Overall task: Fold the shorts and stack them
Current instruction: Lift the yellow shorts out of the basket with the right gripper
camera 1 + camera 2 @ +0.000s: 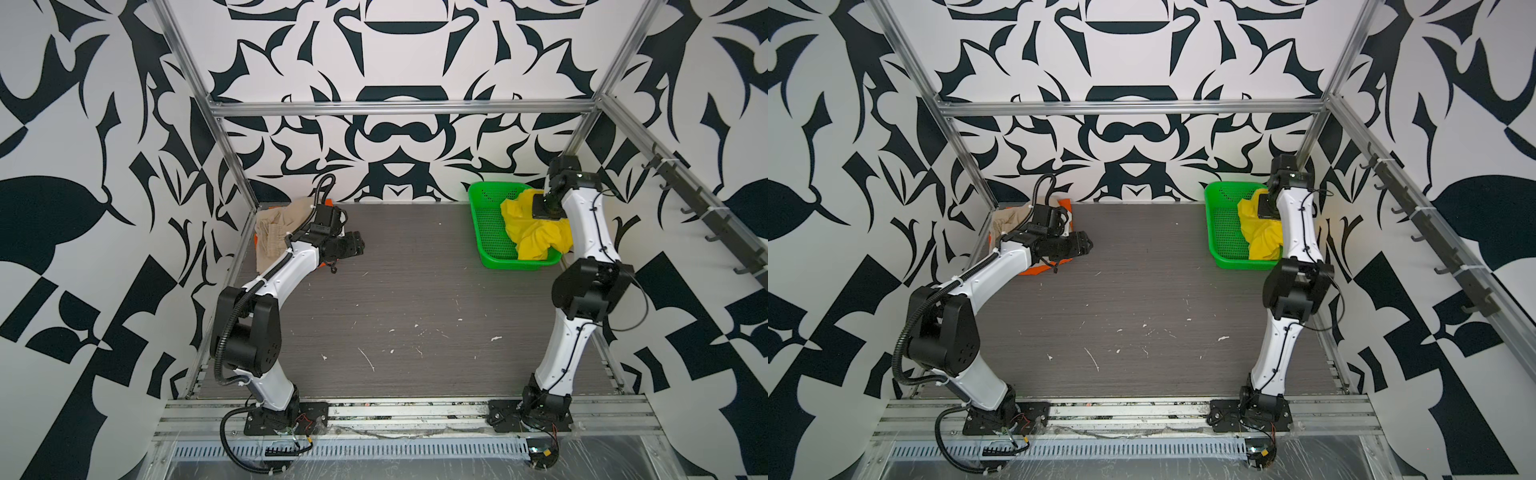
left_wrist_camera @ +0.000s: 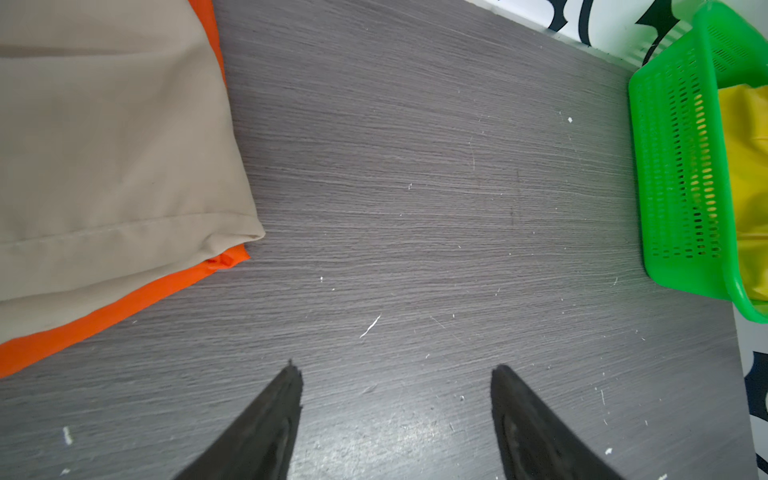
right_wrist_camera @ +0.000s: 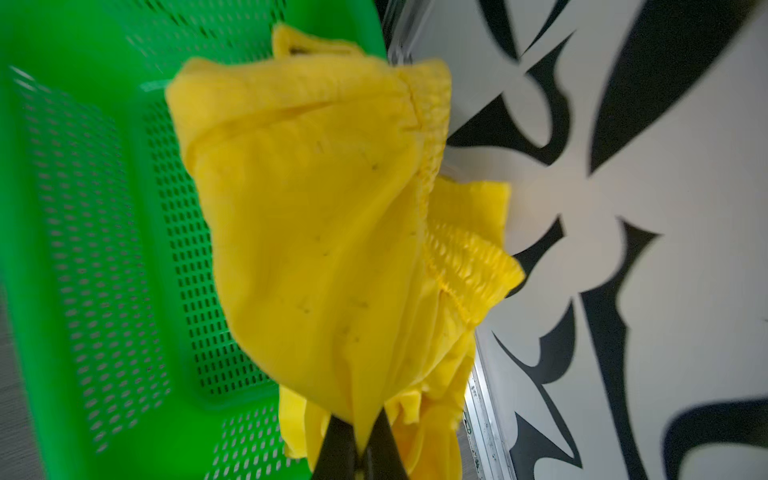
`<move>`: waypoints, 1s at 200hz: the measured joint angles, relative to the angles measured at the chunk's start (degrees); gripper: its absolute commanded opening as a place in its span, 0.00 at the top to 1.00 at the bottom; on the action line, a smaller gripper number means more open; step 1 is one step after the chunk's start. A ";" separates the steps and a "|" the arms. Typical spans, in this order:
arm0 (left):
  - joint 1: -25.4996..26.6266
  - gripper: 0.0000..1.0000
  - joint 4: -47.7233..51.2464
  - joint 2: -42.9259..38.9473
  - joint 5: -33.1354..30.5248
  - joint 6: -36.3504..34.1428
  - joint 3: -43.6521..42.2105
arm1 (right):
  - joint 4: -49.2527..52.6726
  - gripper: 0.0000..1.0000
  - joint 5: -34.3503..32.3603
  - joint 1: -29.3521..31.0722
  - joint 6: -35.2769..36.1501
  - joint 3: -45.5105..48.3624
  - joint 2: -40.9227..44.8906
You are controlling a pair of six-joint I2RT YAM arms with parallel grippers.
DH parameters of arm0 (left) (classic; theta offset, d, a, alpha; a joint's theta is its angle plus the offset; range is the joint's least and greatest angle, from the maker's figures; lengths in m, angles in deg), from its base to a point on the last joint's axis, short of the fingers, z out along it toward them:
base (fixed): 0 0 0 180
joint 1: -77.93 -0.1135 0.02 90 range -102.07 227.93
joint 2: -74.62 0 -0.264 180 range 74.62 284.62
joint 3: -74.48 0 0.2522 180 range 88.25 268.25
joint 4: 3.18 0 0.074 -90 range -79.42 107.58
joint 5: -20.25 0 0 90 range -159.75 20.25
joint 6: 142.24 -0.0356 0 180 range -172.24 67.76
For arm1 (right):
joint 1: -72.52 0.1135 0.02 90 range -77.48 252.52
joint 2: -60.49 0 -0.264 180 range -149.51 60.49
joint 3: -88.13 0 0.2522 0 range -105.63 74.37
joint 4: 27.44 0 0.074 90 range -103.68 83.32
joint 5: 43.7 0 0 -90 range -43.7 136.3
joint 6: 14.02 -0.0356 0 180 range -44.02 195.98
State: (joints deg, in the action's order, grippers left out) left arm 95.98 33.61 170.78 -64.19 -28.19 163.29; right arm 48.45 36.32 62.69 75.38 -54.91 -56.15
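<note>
Right wrist view: what is clamped by the right gripper (image 3: 359,432)?

A fold of the bright yellow cloth shorts (image 3: 316,232) is pinched between its closed jaws. The bunch is gathered over the green perforated plastic basket (image 3: 83,208), at the upper right of both top views.

How is the garment's long axis laid?

From the pinch it is drawn straight out along the gripper's own line, with the gathered elastic waistband (image 3: 457,266) along its right side. Beyond that it is too crumpled to be judged.

Which arm is nearer?

The right one, plainly. The left gripper (image 1: 357,246) is held with jaws apart and nothing between them, left of centre in a top view. It is well apart from the basket and near the beige cloth shorts (image 2: 104,145), which are laid on the bright orange cloth shorts (image 2: 104,320). A carry leftward onto the grey wood-grain table (image 2: 415,208) is judged to be called for.
</note>
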 measured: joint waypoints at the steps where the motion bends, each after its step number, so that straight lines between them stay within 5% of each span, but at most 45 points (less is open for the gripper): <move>1: 0.02 0.25 -0.02 0.00 -0.02 0.02 0.07 | 0.00 1.00 0.09 0.00 -0.02 -0.02 0.26; 70: 0.66 0.24 -0.15 -5.53 -1.42 -1.16 0.59 | -1.90 1.00 15.28 0.35 -2.38 -4.42 17.22; 123: 0.68 0.24 -2.10 -12.17 -1.90 -1.92 0.33 | -11.65 1.00 28.98 2.27 -5.46 3.15 32.11; 200: 0.72 0.24 -2.16 -13.79 -2.64 -0.87 -3.41 | -15.10 1.00 42.21 20.79 -6.73 4.44 36.79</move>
State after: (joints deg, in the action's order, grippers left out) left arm 96.70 31.45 156.99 -66.84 -29.07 159.88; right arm 33.35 78.53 83.48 68.65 -50.47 -19.36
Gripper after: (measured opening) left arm 0.758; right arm 0.048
